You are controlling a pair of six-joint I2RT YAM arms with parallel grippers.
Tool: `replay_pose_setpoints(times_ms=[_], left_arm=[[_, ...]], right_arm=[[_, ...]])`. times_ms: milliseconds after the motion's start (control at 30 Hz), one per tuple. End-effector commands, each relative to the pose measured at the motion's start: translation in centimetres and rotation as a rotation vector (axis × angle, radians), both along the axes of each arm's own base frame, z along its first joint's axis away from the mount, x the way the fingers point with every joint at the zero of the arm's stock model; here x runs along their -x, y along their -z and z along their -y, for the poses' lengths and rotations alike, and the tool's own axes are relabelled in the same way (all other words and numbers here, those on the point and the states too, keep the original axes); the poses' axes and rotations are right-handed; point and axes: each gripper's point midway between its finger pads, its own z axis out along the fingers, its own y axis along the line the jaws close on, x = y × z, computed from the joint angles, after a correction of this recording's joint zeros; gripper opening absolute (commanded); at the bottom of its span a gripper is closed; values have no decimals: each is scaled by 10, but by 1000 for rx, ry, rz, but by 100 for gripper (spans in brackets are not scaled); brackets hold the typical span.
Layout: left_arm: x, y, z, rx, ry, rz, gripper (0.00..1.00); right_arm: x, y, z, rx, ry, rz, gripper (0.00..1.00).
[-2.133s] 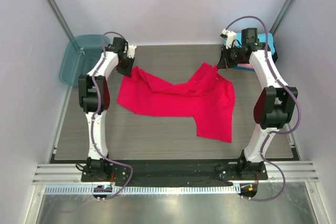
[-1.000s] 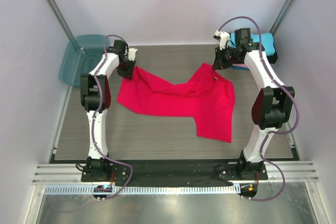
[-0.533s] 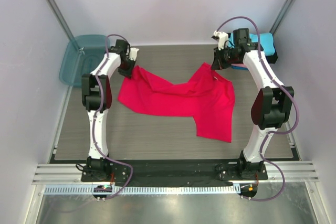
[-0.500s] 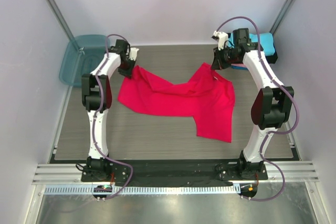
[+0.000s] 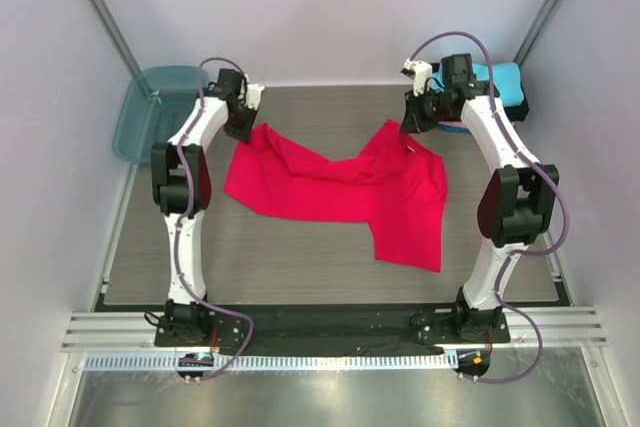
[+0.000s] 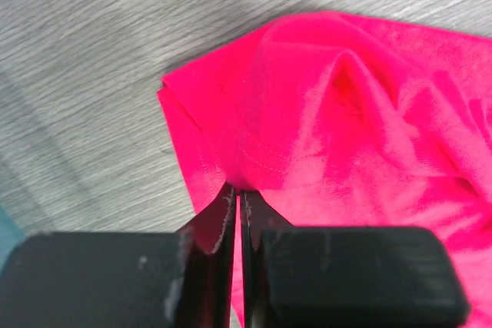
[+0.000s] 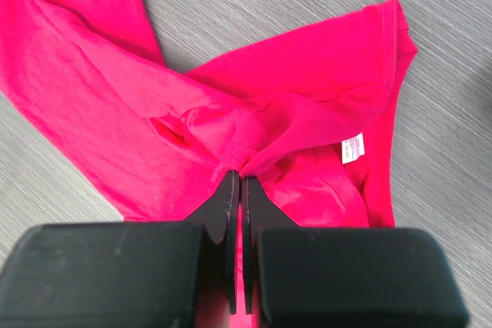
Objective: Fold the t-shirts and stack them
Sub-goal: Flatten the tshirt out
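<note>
The left end effector (image 6: 237,192) pinches, and the right end effector (image 7: 237,176) hovers empty above, a far edge of the red t-shirt (image 5: 340,187), which is not yet folded or added to the far-right folded stack (image 5: 505,79).

I can read no word or number anywhere. From my right wrist I see a small white label (image 7: 352,148) on the red t-shirt (image 7: 307,74); its print is too tiny to make out.

2 white arms (image 5: 183,247), blk joints (image 5: 172,172), purple cables (image 5: 560,217)
</note>
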Motion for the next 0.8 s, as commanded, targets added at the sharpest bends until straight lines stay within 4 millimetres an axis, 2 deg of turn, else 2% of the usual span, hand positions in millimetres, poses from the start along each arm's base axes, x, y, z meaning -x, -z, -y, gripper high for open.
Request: replay_pose_setpoints(times_ms=[0,100,167,400,567,700,733,767], left_arm=[[-6,-22,9,7,38,51,10],[-2,-17,8,-7,38,33,24],[1,-12,7,-12,38,21,25],[-5,3,4,-34,34,9,26],[-7,16,3,-42,37,-9,25],[-9,18,4,-40,36,-10,24],[-8,20,3,-42,37,-14,24],[-9,19,3,-43,40,-11,19]], right_arm=[[-2,-19,-5,-7,-12,59,1],[4,-20,-4,-1,-15,62,1],[8,-22,-3,5,-16,70,1],[17,-19,0,19,-16,63,1],[14,-20,1,24,-12,68,1],[11,-15,2,26,-8,57,1],[11,-16,1,25,-11,58,1],[11,-15,2,27,-8,55,1]])
